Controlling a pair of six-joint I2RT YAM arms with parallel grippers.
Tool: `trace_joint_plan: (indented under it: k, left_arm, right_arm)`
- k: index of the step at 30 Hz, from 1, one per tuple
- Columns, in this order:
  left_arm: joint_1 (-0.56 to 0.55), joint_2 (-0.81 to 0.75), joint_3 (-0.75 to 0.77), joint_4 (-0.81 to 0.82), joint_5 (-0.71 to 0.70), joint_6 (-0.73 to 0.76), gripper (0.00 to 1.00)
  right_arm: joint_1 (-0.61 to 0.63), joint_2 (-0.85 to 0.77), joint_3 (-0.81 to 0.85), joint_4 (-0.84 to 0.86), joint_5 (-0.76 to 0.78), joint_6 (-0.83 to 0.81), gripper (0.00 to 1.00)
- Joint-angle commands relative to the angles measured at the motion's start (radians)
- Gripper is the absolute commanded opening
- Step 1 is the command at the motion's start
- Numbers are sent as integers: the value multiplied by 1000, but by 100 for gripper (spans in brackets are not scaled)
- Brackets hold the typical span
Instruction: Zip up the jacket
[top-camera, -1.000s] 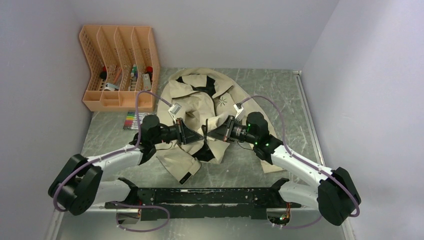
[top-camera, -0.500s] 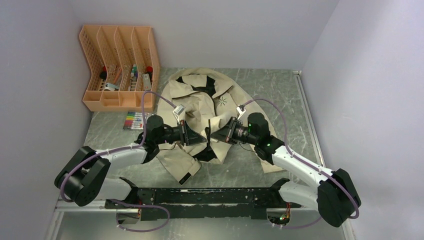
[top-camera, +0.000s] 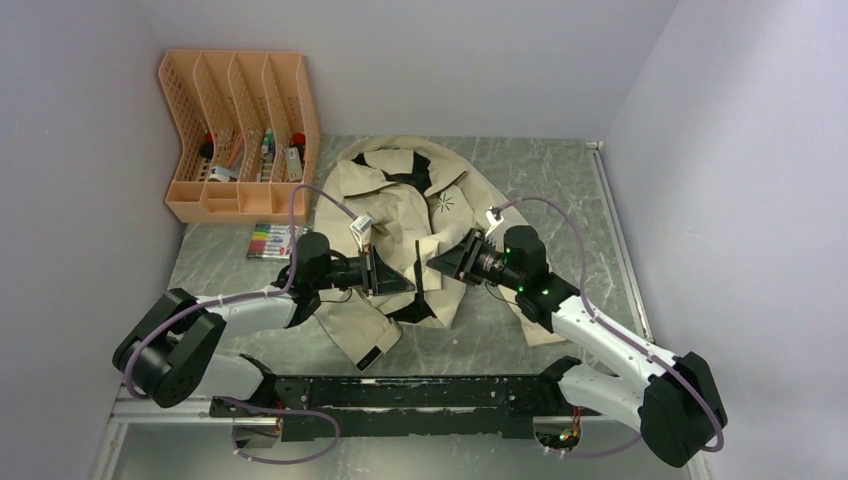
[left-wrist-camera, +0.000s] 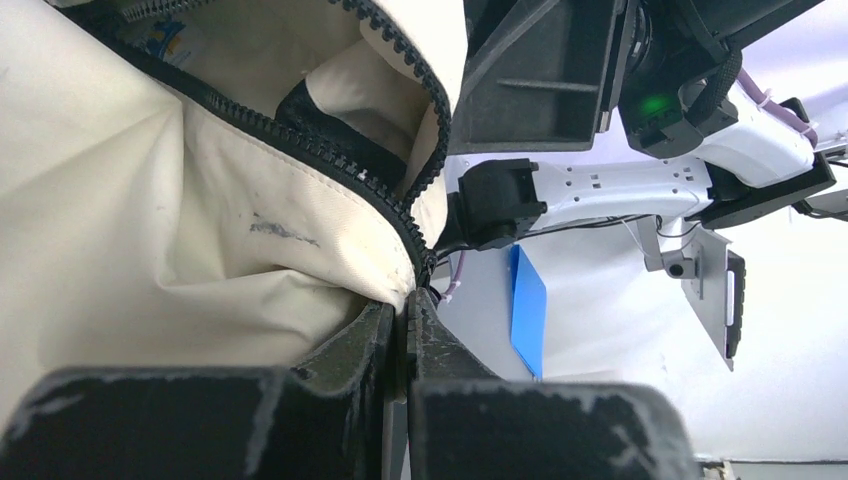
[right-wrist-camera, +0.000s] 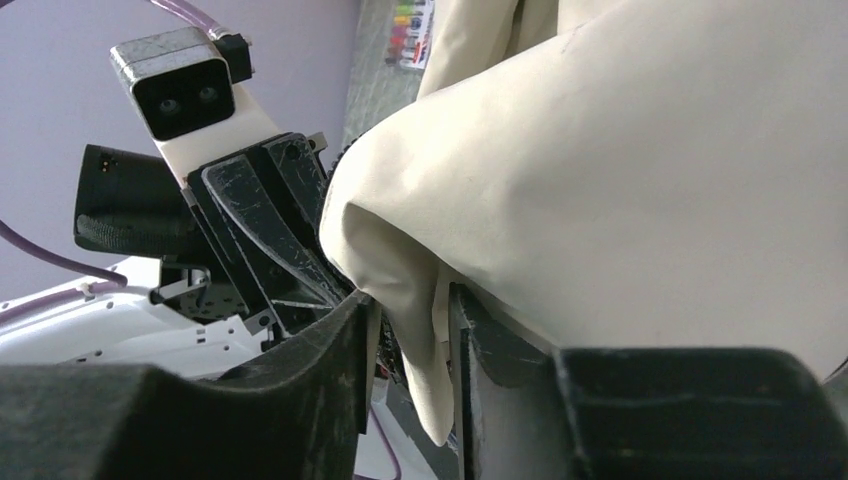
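Note:
The beige jacket (top-camera: 395, 205) lies open on the table, its dark starburst logo (top-camera: 443, 203) on the right chest. My left gripper (top-camera: 408, 284) is shut on the jacket's lower front edge; in the left wrist view the jaws (left-wrist-camera: 407, 305) pinch the cream fabric (left-wrist-camera: 150, 230) at the foot of the dark zipper teeth (left-wrist-camera: 330, 165). My right gripper (top-camera: 433, 262) faces it from the right. Its jaws (right-wrist-camera: 405, 300) stand narrowly apart, opening around a thick fold of the jacket (right-wrist-camera: 650, 180) that hangs between them. The two grippers are a few centimetres apart.
An orange slotted organizer (top-camera: 240, 135) with small items stands at the back left. A pack of coloured markers (top-camera: 268, 241) lies beside the left arm. Grey walls close in on the left, back and right. The jacket's hood end lies toward the back wall.
My right gripper has drawn back to the right while opening around its fold of jacket. My left gripper has shifted slightly rightward and nearer. The gap between the grippers has widened a little.

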Motion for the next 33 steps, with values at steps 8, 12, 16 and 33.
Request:
trace_joint_plan:
  k: [8, 12, 16, 33]
  left_arm:
    - [-12, 27, -16, 89, 56, -43, 8]
    - [-12, 34, -12, 97, 62, -44, 8]
    - [-12, 44, -15, 114, 67, -50, 8]
    - [-11, 31, -38, 149, 72, -72, 8]
  right_arm:
    - [-12, -147, 20, -245, 131, -113, 48]
    - [-12, -202, 51, -360, 176, -172, 55]
    - [-12, -232, 85, -428, 138, -215, 59]
    - [114, -263, 85, -392, -97, -103, 61]
